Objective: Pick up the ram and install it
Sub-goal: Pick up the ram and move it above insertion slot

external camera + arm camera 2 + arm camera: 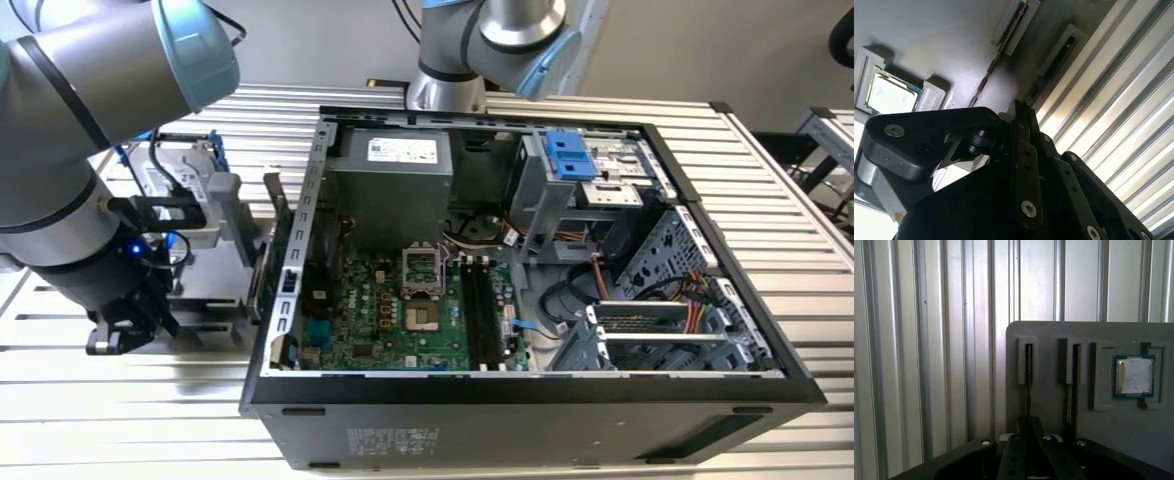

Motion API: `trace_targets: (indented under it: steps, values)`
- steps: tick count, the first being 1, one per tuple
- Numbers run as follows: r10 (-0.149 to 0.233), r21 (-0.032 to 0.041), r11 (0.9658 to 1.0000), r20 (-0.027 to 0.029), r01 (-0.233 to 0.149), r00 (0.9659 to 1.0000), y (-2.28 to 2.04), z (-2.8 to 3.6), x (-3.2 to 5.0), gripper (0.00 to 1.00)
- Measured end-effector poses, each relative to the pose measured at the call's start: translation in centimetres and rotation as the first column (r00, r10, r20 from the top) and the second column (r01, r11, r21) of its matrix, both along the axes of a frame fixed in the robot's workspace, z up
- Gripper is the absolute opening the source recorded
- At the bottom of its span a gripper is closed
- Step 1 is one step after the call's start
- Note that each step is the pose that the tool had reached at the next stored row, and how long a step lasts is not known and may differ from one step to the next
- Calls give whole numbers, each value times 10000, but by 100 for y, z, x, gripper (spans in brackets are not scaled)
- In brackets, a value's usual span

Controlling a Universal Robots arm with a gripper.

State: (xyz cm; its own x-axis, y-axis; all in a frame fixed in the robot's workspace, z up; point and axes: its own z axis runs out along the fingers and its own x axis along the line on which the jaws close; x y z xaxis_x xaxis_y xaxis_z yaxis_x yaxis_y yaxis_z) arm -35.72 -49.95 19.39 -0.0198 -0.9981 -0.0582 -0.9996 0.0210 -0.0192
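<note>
- Beside the case (pixel 534 400), on the exterior view's left of the table (pixel 801 440), the gripper (pixel 118 340) hangs low over a grey tray (pixel 214 290).
- On that tray the ram (pixel 1028 380) stands on edge in the slot nearest the tray's outer edge. A second stick (pixel 1072 385) stands in the next slot, and a processor (pixel 1134 376) sits in a holder beyond that.
- In both wrist views the ram's (pixel 985 80) long axis runs straight out from the gripper (pixel 1029 422) towards the tray's far edge, so the tool is in line with it and over the middle of its length.
- From where I stand I cannot tell whether the jaws are closed on the stick or just set close about it.
- Over in the case, the memory slots (pixel 483 310) look unfilled.
</note>
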Motion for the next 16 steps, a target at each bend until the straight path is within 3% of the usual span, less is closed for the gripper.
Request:
trace_targets:
  steps: [16]
  values:
    - [0, -1, 10000, -1, 0, 10000, 0, 277, 0, 0]
